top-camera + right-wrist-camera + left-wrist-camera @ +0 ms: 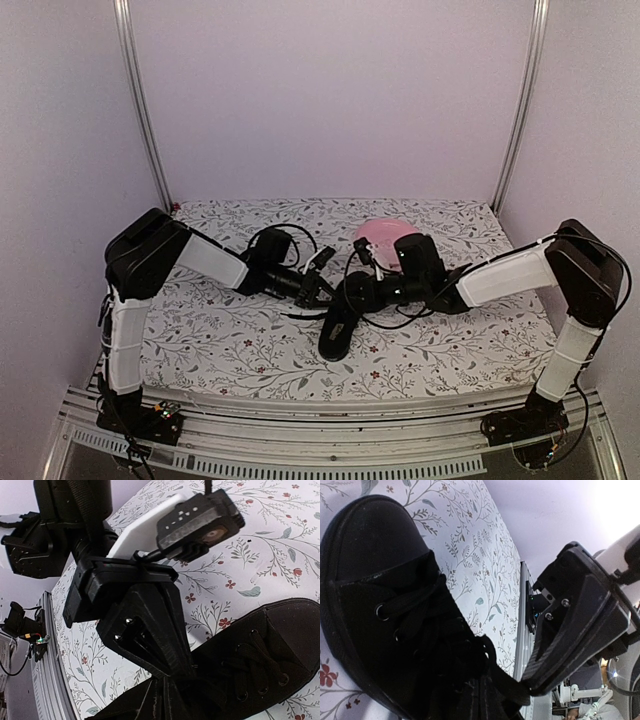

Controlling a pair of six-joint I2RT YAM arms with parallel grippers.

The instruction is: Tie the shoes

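Note:
The black shoe lies on the floral cloth, toe toward the far edge. It also shows in the left wrist view and in the right wrist view. My left gripper and right gripper meet just above its laced top. In the left wrist view my left gripper is shut on a black lace, and the right gripper's finger pinches a lace end. In the right wrist view my right gripper is shut on lace, beside the left gripper's finger.
A pink plate sits behind the right gripper. Black cables loop over the left wrist. The floral cloth ends at a metal rail at the near edge. White walls and upright posts enclose the table.

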